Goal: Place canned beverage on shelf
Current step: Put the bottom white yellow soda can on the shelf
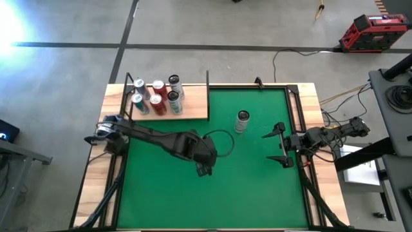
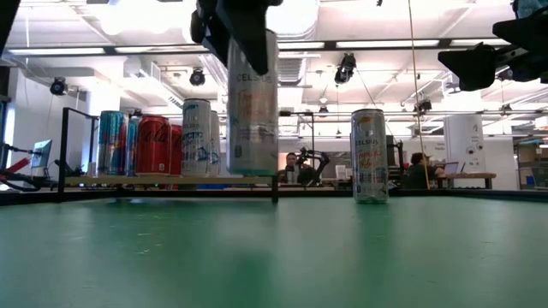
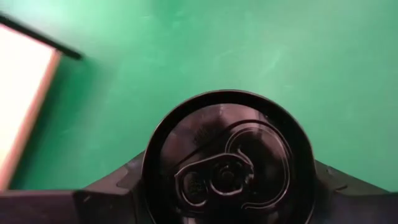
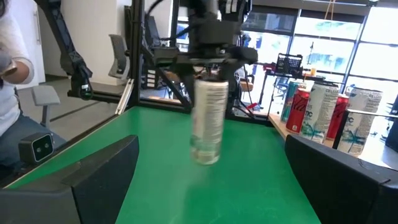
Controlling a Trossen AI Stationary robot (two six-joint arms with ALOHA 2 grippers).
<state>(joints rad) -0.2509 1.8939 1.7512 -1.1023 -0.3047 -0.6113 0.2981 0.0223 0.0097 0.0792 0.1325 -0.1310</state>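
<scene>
I have the left gripper [image 1: 204, 169] clenched on a tall silver Celsius can [image 2: 252, 103] — its fingers pinch the can near the top, and the can hangs upright, lifted clear of the green mat [image 1: 257, 193]. From above, the left arm reaches in across the mat's middle, with the gripper below and to the right of the shelf [image 1: 193, 109] in that picture; the arm hides the can there. The left wrist view looks straight down on the can's lid [image 3: 227, 165], pull tab showing, with mat all around it and a pale strip of shelf board at one edge.

The shelf sits at the mat's far-left corner, thin black rods at its edges. Six cans [image 1: 156, 96] stand on it, silver-blue and red ones, packed together toward its left and middle.

A second silver can [image 1: 242, 120] stands upright on the mat, just right of the shelf and apart from it — no gripper touches it.

The right gripper [image 1: 281, 144] waits near the mat's right edge, fingers spread wide and holding nothing. In its wrist view I see the held can [image 4: 208, 121] ahead, dangling above the mat.
</scene>
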